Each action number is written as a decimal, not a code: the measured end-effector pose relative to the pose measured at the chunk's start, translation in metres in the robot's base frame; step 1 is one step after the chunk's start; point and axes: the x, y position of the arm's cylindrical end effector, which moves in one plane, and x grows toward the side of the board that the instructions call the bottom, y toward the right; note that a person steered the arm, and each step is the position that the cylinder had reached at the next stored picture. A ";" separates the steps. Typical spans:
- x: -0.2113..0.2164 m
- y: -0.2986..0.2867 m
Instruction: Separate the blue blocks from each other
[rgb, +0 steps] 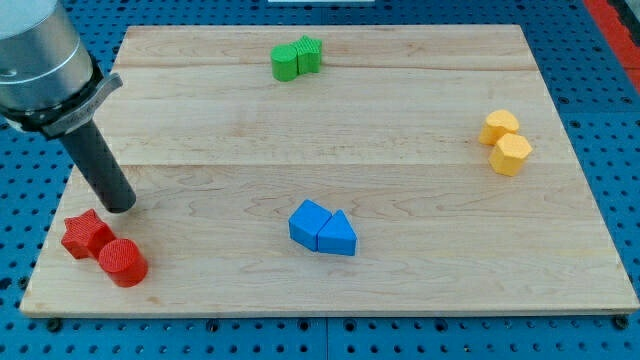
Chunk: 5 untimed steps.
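While my tip (120, 207) is sitting at the worktop's (330, 140) left side, just beyond the red star (85, 234) and red cylinder (123, 262), the blue cube (308, 223) and blue triangular block (339, 236) are touching low-centre (well apart from my tip). No gripper fitted, nothing held.

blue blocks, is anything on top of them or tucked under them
Nothing sits on the blue cube-like block or the blue triangular block; both tops are bare. They touch side by side, flat on the wooden board. Their undersides are hidden. My tip is far to the view's left.
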 end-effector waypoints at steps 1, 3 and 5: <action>-0.019 0.066; -0.059 0.259; 0.026 0.389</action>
